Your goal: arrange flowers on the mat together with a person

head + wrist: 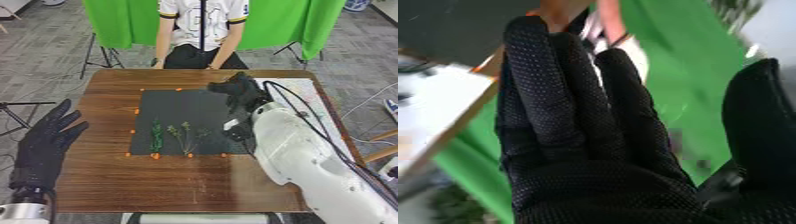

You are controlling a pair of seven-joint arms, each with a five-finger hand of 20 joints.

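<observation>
Green cloth [124, 22] is hanging beyond the tabletop [187, 187]. Sprigs [156, 141] are lying on the mat's [178, 106] near half. The right robot hand [238, 91] is hovering over its far right corner, fingers straight, thumb apart; the left robot hand [40, 147] (also spread) is hanging left of the mat. Arranging seems partly done; the next move is probably calling for another stem.
</observation>
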